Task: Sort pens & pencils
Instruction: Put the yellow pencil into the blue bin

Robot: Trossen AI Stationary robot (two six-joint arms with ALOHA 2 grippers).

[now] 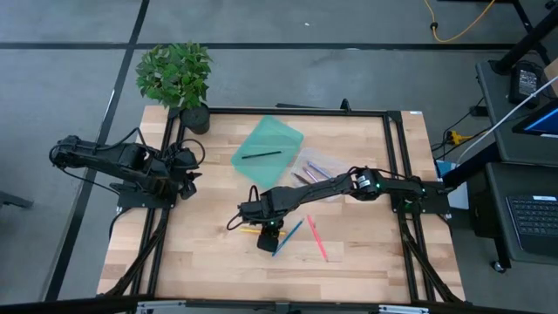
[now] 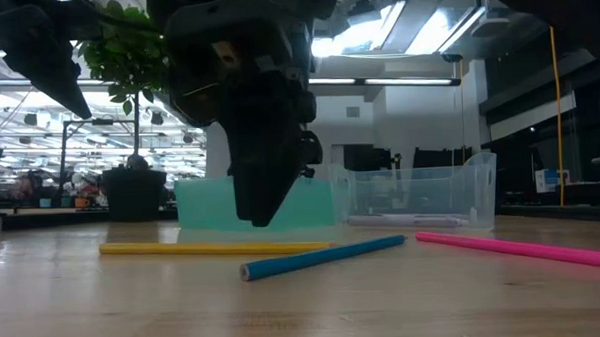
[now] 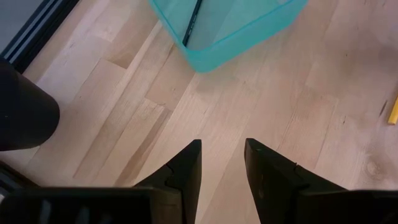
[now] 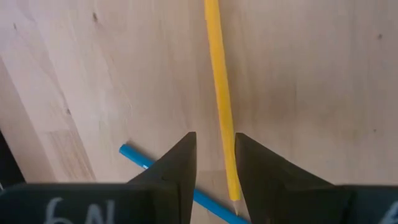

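Matt pale wooden table [image 1: 200,253]; translucent glossy plastic teal tray [image 1: 283,135].

Open-plan lab: workstation desks [image 1: 523,174], strip lights [image 2: 377,81].

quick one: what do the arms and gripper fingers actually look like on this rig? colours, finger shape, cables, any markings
Both arms are dark, near-black, jointed links. The left gripper and right gripper each have two black, wedge-shaped fingers tapering to blunt tips. Black cable loops hang by the right arm's wrist. White handwritten marks show on the right gripper's base.

White handwritten marks, seemingly "6N", stand on the right claw's [image 4: 214,163] body.
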